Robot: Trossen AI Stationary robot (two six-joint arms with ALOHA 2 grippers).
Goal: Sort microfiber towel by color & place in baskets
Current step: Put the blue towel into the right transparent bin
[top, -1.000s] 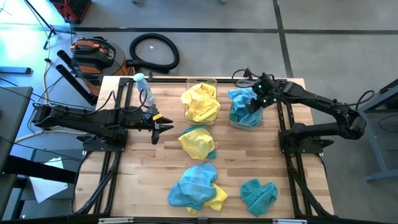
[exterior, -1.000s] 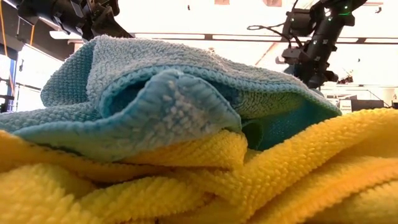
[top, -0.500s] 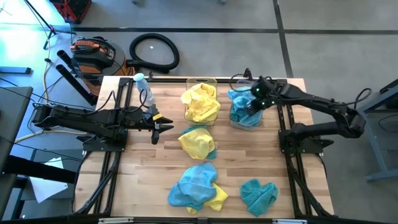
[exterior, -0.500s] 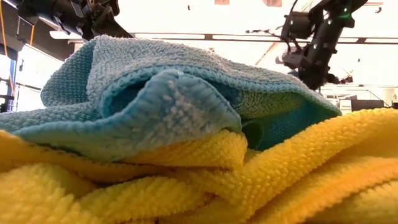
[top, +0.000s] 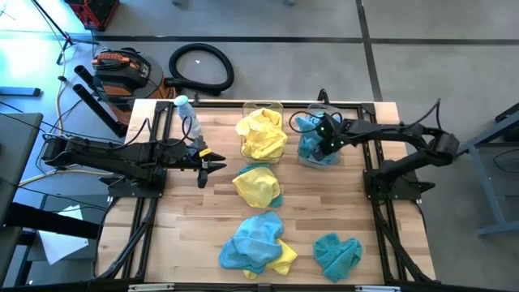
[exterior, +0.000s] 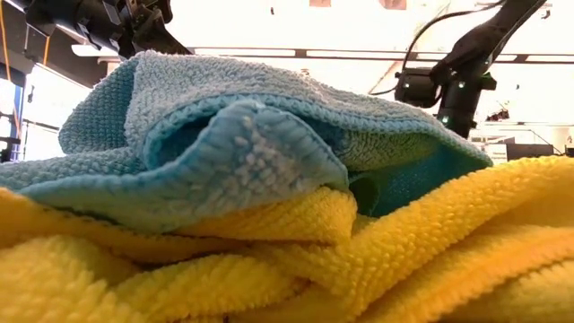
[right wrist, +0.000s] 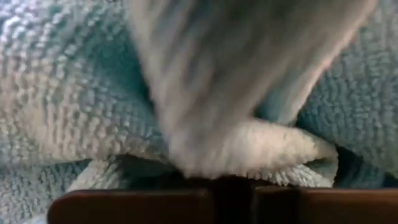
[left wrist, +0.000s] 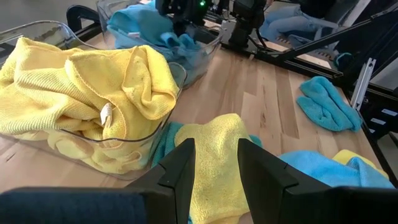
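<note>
Right gripper (top: 324,143) low in blue-towel basket (top: 306,157), grip state indiscernible, teal towel (top: 310,134) bunched beneath, no clear long axis, left gripper (top: 212,166) parted, empty.

left basket (top: 261,108): towels inside | right basket (top: 302,154): towels inside | loose towels (top: 258,243): table (top: 211,235), before baskets

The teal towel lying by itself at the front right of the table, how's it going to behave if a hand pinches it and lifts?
The lone teal towel lies crumpled in soft folds, so it will probably droop limply from wherever it is pinched. Its fuzzy weave suggests it is light and unlikely to slip. It touches no other cloth, so it should probably lift alone.
</note>
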